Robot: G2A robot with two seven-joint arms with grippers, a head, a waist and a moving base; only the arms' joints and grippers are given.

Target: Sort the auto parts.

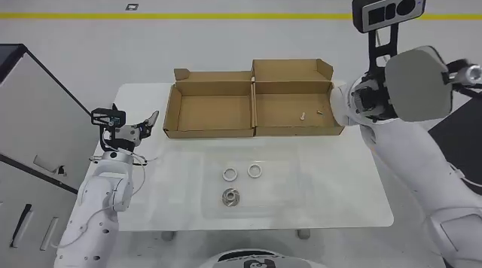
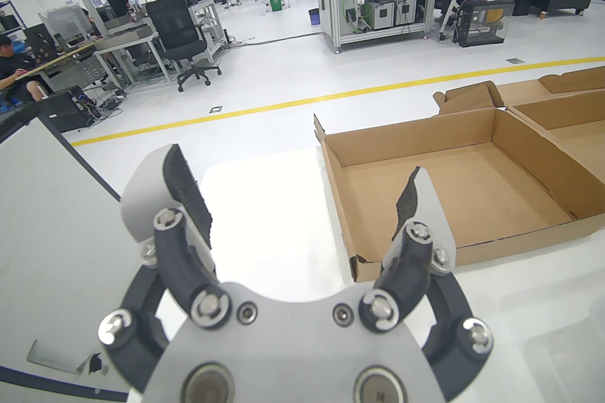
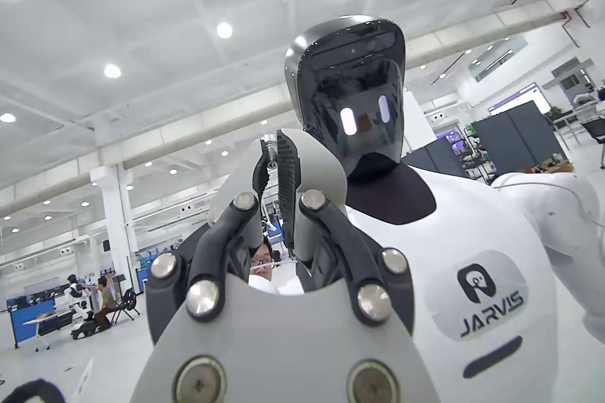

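Note:
Three metal ring parts lie on the white table [image 1: 331, 185]: two rings [image 1: 230, 174] [image 1: 255, 170] side by side and a thicker hub [image 1: 231, 196] in front of them. Two open cardboard boxes stand at the back. The left box [image 1: 211, 110] [image 2: 453, 187] is bare inside, and the right box [image 1: 294, 102] holds two small bolts [image 1: 303, 115] [image 1: 319, 111]. My left gripper [image 1: 145, 123] [image 2: 295, 168] is open and holds nothing, well above the table's left edge beside the left box. My right gripper [image 3: 273, 145] points up toward the robot's head, shut on a small silver bolt [image 3: 268, 141].
The right arm [image 1: 418, 83] is raised above the right end of the table, beside the right box. A white cabinet [image 1: 38, 117] [image 2: 52, 225] stands close to the table's left side. A yellow floor line [image 1: 188, 16] runs behind the table.

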